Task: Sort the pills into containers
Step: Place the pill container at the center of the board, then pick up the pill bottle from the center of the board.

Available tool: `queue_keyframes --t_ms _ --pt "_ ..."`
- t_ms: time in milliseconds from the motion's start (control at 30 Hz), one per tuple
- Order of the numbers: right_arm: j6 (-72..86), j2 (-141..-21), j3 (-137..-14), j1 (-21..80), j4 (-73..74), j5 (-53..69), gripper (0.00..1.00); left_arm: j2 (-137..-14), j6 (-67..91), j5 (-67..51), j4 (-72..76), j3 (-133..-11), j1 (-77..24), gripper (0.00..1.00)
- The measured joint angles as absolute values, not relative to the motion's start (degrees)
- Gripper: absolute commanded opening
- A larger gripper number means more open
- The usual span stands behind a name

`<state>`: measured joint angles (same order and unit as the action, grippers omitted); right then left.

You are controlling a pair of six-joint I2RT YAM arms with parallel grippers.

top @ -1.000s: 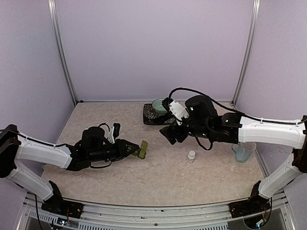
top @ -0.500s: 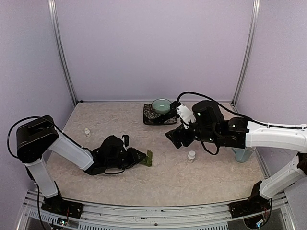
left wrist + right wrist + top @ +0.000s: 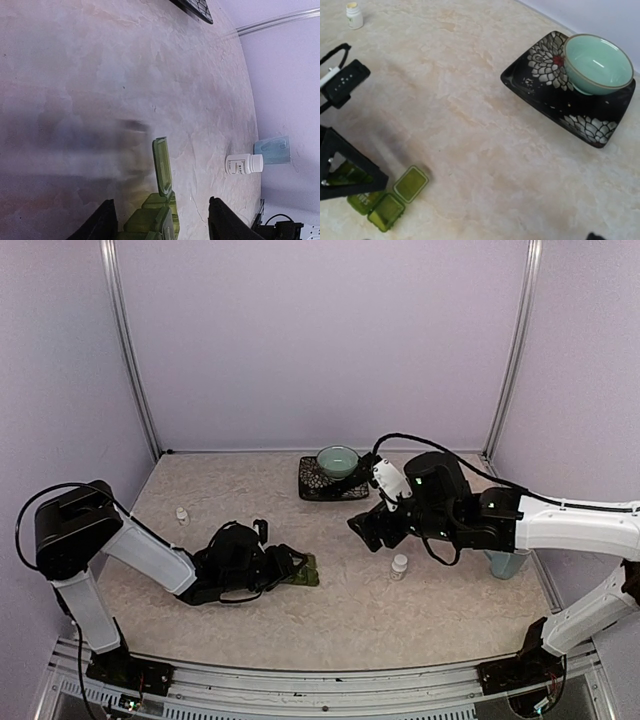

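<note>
Translucent green plastic containers (image 3: 387, 212), one square lid up, on marbled worktop (image 3: 470, 100); left fingers (image 3: 107, 222) released, right fingers (image 3: 360, 525) spread, empty. Bottle (image 3: 243, 164) label unreadable.

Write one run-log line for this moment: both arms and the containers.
left fingers open, either side of containers on table | one lid up | right fingers open, empty

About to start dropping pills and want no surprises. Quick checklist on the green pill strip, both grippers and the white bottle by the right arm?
1. Dark green three-compartment plastic pill strip flat on the marbled table: ok.
2. End lid open: ok.
3. Left gripper jaws wider than strip, not clamping: ok.
4. Right gripper open, empty: ok.
5. Small white capped bottle upright: ok.
6. Pills in open compartment: cannot tell.
</note>
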<state>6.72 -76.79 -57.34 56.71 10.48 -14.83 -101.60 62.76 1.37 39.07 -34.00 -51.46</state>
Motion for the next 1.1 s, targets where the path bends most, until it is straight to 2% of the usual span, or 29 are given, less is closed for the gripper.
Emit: queue_keyframes --t_ms 333,733,900,1100 --pt "7.2 -72.7 -51.6 56.7 9.7 -16.6 0.98 -94.6 61.9 6.1 30.9 -33.5 -51.2 0.98" --pt "11.0 -59.4 -22.6 56.7 -7.7 -23.3 0.95 -87.0 59.1 10.2 20.6 -33.2 -47.6 0.99" --pt "13.1 -62.2 -16.7 56.7 -17.1 -27.2 0.93 -81.8 57.3 11.8 17.5 -33.2 -47.6 0.99" --pt "14.7 -71.5 -15.3 56.6 -27.7 -30.3 0.9 -75.7 55.3 13.1 14.1 -33.2 -47.7 0.99"
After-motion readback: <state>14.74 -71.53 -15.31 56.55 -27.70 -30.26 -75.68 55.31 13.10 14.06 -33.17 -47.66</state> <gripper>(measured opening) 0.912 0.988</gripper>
